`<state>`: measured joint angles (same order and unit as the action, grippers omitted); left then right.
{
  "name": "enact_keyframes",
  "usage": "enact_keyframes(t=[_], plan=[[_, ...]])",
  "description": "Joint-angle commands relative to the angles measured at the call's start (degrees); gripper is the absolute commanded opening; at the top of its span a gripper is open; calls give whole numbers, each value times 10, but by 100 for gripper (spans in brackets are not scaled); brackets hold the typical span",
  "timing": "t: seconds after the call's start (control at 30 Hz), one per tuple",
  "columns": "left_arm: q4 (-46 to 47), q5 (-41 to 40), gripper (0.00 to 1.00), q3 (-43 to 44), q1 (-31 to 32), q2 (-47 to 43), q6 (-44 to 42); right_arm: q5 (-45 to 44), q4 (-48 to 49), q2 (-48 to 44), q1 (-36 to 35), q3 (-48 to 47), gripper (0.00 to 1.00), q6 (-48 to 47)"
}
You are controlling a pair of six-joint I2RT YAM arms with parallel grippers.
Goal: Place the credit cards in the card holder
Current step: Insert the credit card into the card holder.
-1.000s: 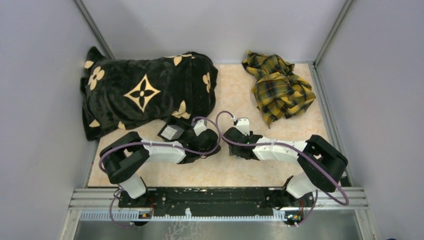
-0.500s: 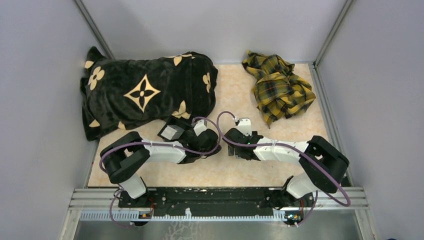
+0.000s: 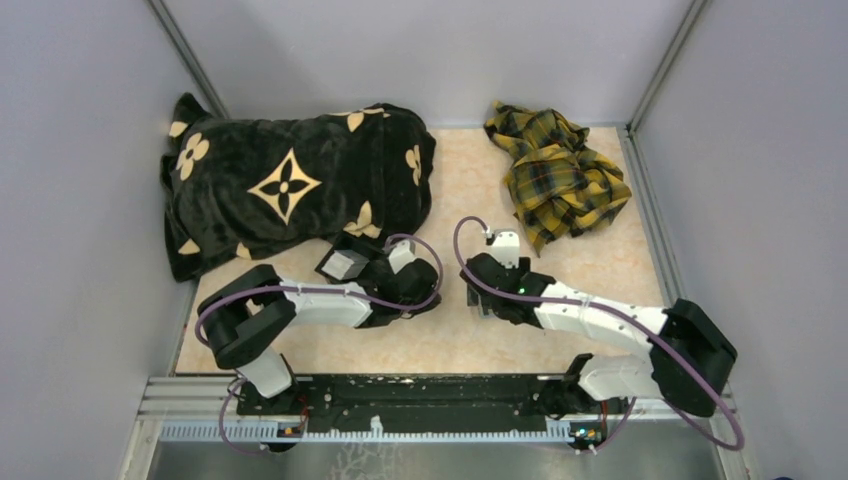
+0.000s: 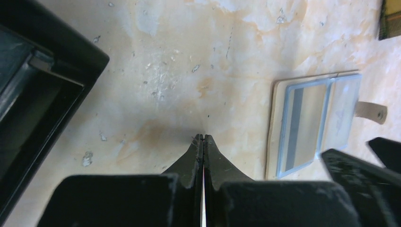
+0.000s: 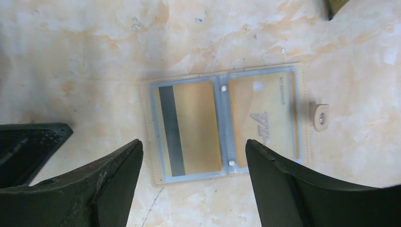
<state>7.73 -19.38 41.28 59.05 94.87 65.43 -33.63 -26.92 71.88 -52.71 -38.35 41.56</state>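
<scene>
**Q:** Where does the card holder lie with respect to your right tool?
**A:** The card holder [image 5: 227, 125] lies opened flat on the table [image 5: 94, 56], directly ahead of your right tool [image 5: 193, 144] and framed between its two fingers. Neither finger touches it.

**Q:** How is that tool set?
**A:** Its jaws stand spread wide and grip nothing.

**Q:** What do the holder's clear pockets show?
**A:** Two gold cards, one in each pocket. The striped card [image 5: 189, 127], with its dark band facing up, fills the pocket nearer the finger at the left of the wrist view. The printed card [image 5: 267, 120] fills the pocket nearer the other finger. The closing tab [image 5: 321, 117] juts from the holder's outer edge, just beyond the printed card.

**Q:** And your left tool?
**A:** Your left tool [image 4: 203, 138] is closed tip to tip, with nothing between the fingers, and points at bare table. In its wrist view the card holder [image 4: 312, 125] lies off to the right of the tips, apart from them. The black tray [image 4: 42, 90] lies off to their left, also apart.
</scene>
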Motion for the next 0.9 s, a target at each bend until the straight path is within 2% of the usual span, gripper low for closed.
enact_keyframes(t=[0.0, 0.2, 0.37, 0.6, 0.87], plan=[[-69, -11, 0, 15, 11, -17, -42, -48, -18, -60, 2, 4, 79, 12], [-32, 20, 1, 63, 28, 10, -99, -119, -113, -17, 6, -26, 77, 67], [14, 60, 4, 89, 39, 42, -135, -138, -140, 3, 30, -32, 77, 88], [35, 76, 4, 114, 41, 64, -157, -146, -137, -15, 67, -36, 76, 62], [48, 82, 4, 130, 41, 86, -159, -121, -90, 2, 113, -31, 75, 14]])
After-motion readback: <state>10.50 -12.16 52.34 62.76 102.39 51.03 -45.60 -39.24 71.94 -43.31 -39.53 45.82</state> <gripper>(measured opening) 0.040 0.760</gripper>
